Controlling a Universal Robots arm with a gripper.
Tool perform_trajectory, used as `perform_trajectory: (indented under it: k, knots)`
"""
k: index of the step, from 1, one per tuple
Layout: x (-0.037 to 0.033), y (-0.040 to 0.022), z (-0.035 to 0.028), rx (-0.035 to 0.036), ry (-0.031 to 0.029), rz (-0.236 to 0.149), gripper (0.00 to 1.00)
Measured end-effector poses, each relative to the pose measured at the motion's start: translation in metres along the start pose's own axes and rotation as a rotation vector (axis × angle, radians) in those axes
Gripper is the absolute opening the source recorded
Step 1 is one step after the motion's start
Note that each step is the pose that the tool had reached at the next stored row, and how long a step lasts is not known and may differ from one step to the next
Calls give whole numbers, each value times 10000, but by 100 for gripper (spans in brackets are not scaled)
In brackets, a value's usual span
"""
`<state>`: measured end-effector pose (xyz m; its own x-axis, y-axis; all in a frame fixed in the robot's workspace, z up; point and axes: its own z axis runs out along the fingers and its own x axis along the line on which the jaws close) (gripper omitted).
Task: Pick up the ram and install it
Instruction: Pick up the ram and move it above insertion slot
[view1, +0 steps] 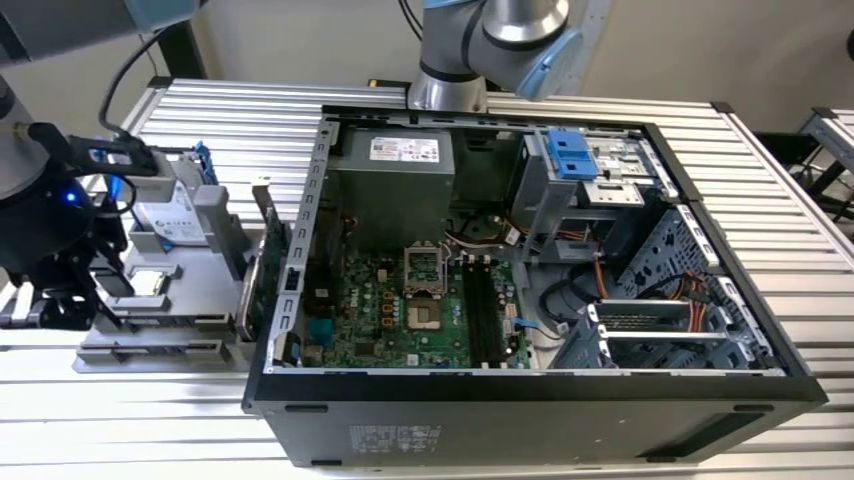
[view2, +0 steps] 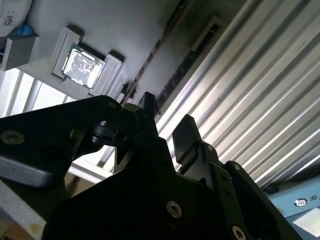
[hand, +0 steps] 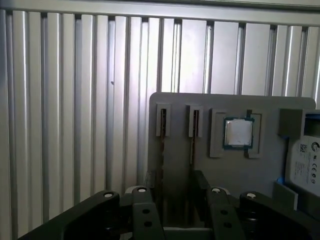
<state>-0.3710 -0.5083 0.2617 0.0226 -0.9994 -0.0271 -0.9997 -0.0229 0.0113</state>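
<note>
Aluminium table (hand: 60, 125): ribbed and silver; it carries the grey holder and the open computer case side by side.
Grey holder (hand: 175, 107): a flat fixture lying on the exterior view's left of the case, with narrow slots at one end and shaped pockets further along.
Ram (hand: 162, 145): stands on edge in one narrow slot of the holder and reads as a thin dark line in the first wrist view; not yet installed.
Neighbouring slot (hand: 193, 125): just beside the ram's slot, with another thin dark edge in it.
Gripper (view2: 166, 110): black, hanging over the slotted end of the holder, at the far left of the exterior view.
Jaws: spread apart and gripping nothing; the holder shows through the gap in both wrist views.
Fingers (view2: 187, 132): one on either side of the ram's line in the first wrist view; whether either touches the stick cannot be told.
Silver chip (hand: 238, 132): small and square, lying flat in its pocket beyond the slots.
Hard drive (hand: 306, 167): white-labelled, resting in the holder next to the chip, on the side away from the slots.
Computer case (view1: 534, 400): black, lying on its side with the panel off.
Motherboard (view1: 387, 310): green, flat on the case floor.
Memory slots (view1: 483, 310): long and black, lying side by side near the board's middle, well apart from the gripper.
</note>
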Motion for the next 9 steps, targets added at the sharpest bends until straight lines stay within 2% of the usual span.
perform_trajectory:
  k: [9]
  knots:
    - [6, -15, 118, 0, 15, 4, 100]
